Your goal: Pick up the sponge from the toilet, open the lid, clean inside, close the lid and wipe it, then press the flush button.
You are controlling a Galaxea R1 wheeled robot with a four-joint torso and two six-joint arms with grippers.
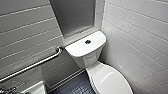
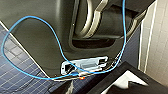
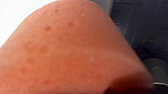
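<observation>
Though I cannot tell the fingers' state, the sponge (image 3: 70,57) looks orange-red, pitted.

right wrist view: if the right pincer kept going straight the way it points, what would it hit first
The sponge, which sits close across that line. Whether they are touching cannot be told; past it lies dark floor, depth unclear.

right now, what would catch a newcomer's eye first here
The orange sponge looms close to the right wrist camera. In the head view the white toilet sits in a tiled corner, lid down, dark flush button on its tank. A grab bar runs along the left wall.
</observation>
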